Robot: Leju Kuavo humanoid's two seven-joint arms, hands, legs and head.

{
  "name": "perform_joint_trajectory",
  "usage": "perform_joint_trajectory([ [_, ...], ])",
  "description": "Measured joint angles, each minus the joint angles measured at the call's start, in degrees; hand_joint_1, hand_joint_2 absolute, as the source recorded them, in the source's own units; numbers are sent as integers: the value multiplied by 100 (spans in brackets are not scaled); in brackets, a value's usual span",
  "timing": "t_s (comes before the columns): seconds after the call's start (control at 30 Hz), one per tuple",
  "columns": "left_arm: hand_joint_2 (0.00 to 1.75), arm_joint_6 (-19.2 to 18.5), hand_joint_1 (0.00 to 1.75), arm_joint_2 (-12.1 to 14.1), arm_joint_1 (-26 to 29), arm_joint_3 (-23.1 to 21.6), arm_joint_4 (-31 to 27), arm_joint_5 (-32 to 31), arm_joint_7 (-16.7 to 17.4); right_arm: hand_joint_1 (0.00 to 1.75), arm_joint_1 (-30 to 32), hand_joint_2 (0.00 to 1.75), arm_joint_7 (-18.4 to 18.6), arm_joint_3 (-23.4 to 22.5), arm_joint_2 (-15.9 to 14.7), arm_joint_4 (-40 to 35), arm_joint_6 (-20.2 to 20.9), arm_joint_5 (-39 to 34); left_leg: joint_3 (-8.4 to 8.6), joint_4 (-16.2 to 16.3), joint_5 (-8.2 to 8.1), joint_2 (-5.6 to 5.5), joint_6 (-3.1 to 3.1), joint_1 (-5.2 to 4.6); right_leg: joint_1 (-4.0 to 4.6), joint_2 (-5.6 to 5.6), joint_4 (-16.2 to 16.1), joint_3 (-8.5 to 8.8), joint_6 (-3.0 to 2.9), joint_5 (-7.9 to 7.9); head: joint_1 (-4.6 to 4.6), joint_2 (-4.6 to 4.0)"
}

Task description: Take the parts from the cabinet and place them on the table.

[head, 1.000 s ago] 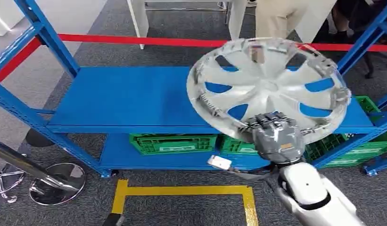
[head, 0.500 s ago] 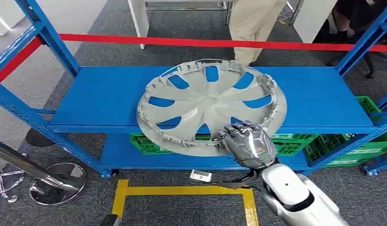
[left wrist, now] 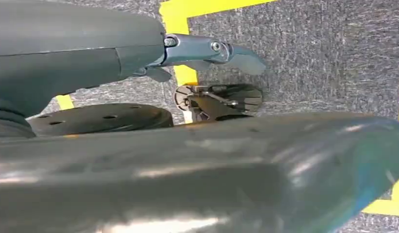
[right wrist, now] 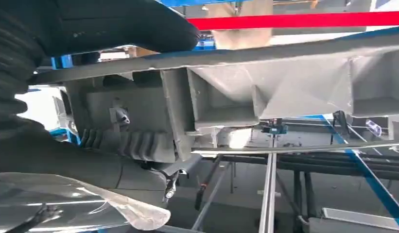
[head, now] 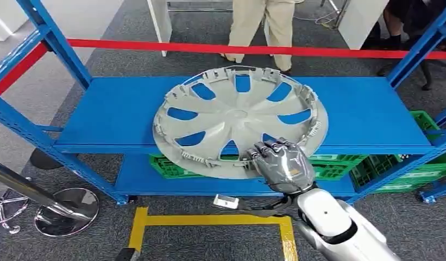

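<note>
Head view: the right hand, low and right of centre, grips the near rim of the hubcap, a grey plastic disc with curved spokes, cut-out windows and small clips round its edge. The disc sits mid-frame over the top shelf of the blue metal cabinet, its near edge overhanging the shelf's front; whether it rests there or is lifted clear I cannot tell. Green slatted crates stand on the lower shelf. No bench is visible, so I judge the part picked up but the carry and set-down are not yet done.

Left wrist view: grey carpet with yellow floor tape at upper centre; the left hand's state cannot be told.

Right wrist view: the hubcap's ribbed, matte underside spans the upper frame, dark fingers clamped over its edge at upper left.
</note>
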Motion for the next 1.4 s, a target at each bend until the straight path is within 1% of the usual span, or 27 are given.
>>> perform_joint_trajectory([
  [0.2, 0, 4, 0, 0, 0, 0, 0, -4, 2, 175, -7, 175, 9, 68, 0, 0, 0, 0, 0, 0, 0, 0, 0, 0, -1, 0, 0, 1, 0, 0, 0, 0],
  [0.33, 0, 46, 0, 11, -1, 0, 0, -15, 72, 175, -22, 175, 37, 103, 0, 0, 11, 0, -22, 50, -13, -3, 20, -27, -25, -1, -13, -5, 33, 18, 0, 0],
  [0.43, 0, 85, 0, 26, 0, 2, 0, -48, 87, 175, -35, 175, 44, 125, 0, -2, 17, 0, -34, 65, 12, -4, 78, -49, -45, 2, -32, -4, 108, 71, -4, 0],
  [0.47, 0, 94, 0, 28, -4, 2, 0, -59, 87, 175, -37, 175, 35, 127, 0, -11, 20, 0, -25, -15, 64, 2, 132, -34, -37, 5, -42, 1, 129, 76, -2, 0],
  [0.5, 0, 101, 0, 26, -8, 2, 0, -66, 87, 175, -35, 175, 33, 127, -7, -20, 22, 0, 15, -69, 115, 26, 166, -5, -42, 1, 28, -87, 120, -63, 7, 0],
  [0.53, 0, 103, 0, 26, -11, 2, 0, -70, 87, 175, -48, 175, 13, 125, -9, -28, 35, 0, -4, -90, 139, 26, 201, -4, -26, 2, 283, -189, 105, -268, 13, 0],
  [0.6, 0, 111, 0, 26, -7, 2, 0, -72, 87, 175, -41, 175, -42, 109, -9, -33, 68, 0, -55, -78, 169, 30, 232, -26, -20, 7, 1222, -599, 104, -690, 11, 0],
  [0.63, 0, 116, 0, 26, -5, 2, 0, -74, 87, 175, -28, 175, -96, 90, -9, -33, 101, 0, -78, -74, 176, 30, 233, -41, -19, 8, 1672, -812, 108, -813, 9, 0],
  [0.67, 0, 120, 0, 26, -3, 4, 0, -76, 85, 175, -5, 175, -157, 59, -11, -31, 131, 0, -92, -66, 185, 30, 228, -47, -19, 7, 1871, -921, 108, -777, 9, 0],
  [0.7, 0, 125, 0, 26, -4, 7, 0, -81, 85, 175, 15, 175, -210, 35, -11, -31, 151, 0, -95, -56, 187, 27, 224, -47, -19, 6, 1744, -869, 102, -592, 11, 0],
  [0.73, 0, 127, 0, 26, -4, 7, 0, -85, 85, 175, 26, 175, -234, 20, -9, -31, 166, 0, -99, -33, 187, 24, 221, -45, -22, 5, 1402, -714, 100, -335, 13, 0],
  [0.8, 0, 129, 0, 24, -7, 9, 0, -116, 83, 175, 27, 175, -275, -37, -9, -31, 186, 0, -127, 46, 160, 20, 181, -40, -30, 0, 426, -279, 76, 138, 15, 0],
  [0.83, 0, 133, 0, 26, -12, 9, 0, -118, 83, 175, 20, 175, -293, -70, -9, -33, 188, -4, -184, 79, 158, 19, 136, -62, -6, 16, 319, -111, 59, 14, 9, 0],
  [0.9, 0, 144, 0, 31, -22, 9, 0, -125, 83, 175, 37, 175, -310, -127, -9, -50, 188, -20, -263, 144, 212, 12, 46, -62, 8, 28, 248, -206, 19, 63, -2, 0],
  [0.97, 0, 155, 0, 37, -20, 11, 0, -133, 83, 175, 46, 175, -319, -170, -9, -52, 188, -28, -324, 148, 259, 10, -30, -59, 10, 29, 228, -260, -74, 82, -11, 0],
  [1.0, 0, 164, 0, 48, -21, 15, 0, -135, 85, 175, 56, 175, -323, -201, -9, -52, 190, -33, -358, 194, 176, 11, -61, -36, -26, -4, 196, -289, -137, 126, 7, 0],
  [1.03, 0, 170, 0, 48, -21, 20, 0, -142, 85, 175, 69, 175, -328, -238, -7, -54, 190, -35, -419, 350, -54, 17, -116, -32, -22, -10, 196, -333, -193, 164, -26, 0],
  [1.07, 0, 177, 0, 48, -22, 22, 0, -144, 85, 175, 70, 175, -334, -262, -7, -63, 192, -41, -548, 748, -378, 18, -158, -11, -18, -19, 197, -394, -225, 208, -50, 0],
  [1.1, 0, 184, 0, 50, -24, 28, 0, -144, 85, 175, 72, 175, -345, -286, -7, -70, 192, -48, -701, 1231, -667, 18, -190, 10, -13, -25, 198, -458, -232, 256, -44, 0],
  [1.13, 0, 184, 0, 52, -25, 37, 0, -155, 83, 175, 79, 175, -347, -299, -7, -79, 192, -50, -815, 1641, -866, 18, -212, 23, -10, -32, 202, -520, -230, 302, -44, 0],
  [1.17, 0, 186, 0, 52, -25, 42, 0, -162, 85, 175, 89, 175, -354, -317, -7, -79, 195, -52, -839, 1873, -929, 18, -228, 34, -10, -36, 204, -577, -227, 347, -48, 0],
  [1.2, 0, 186, 0, 52, -26, 44, 0, -166, 83, 175, 106, 175, -358, -338, -7, -81, 199, -52, -748, 1844, -833, 18, -238, 46, -11, -44, 205, -638, -221, 393, -44, 0],
  [1.23, 0, 186, 0, 57, -28, 44, 0, -173, 85, 175, 118, 175, -361, -363, -7, -81, 208, -59, -550, 1584, -628, 18, -237, 57, -13, -45, 207, -698, -203, 441, -46, 0],
  [1.3, 0, 197, 0, 63, -35, 46, 0, -177, 85, 175, 131, 175, -363, -407, -7, -96, 227, -103, 113, 558, -226, 18, -206, 70, -18, -42, 207, -780, -152, 532, -46, 0],
  [1.33, 0, 201, 0, 66, -43, 46, 0, -181, 83, 175, 143, 175, -372, -433, -7, -114, 232, -122, 377, 105, -310, 17, -181, 66, -11, -42, 207, -801, -111, 573, -48, 0],
  [1.37, 0, 203, 0, 66, -51, 46, 0, -184, 83, 175, 150, 175, -378, -470, -7, -138, 236, -138, 487, -121, -349, 3, -153, 37, 3, -44, 210, -825, -75, 615, -37, 0],
  [1.4, 0, 203, 0, 68, -50, 48, 0, -184, 83, 175, 155, 175, -387, -492, -7, -144, 238, -138, 411, -65, -304, -1, -122, 21, -3, -55, 180, -822, -33, 683, -28, 0],
])
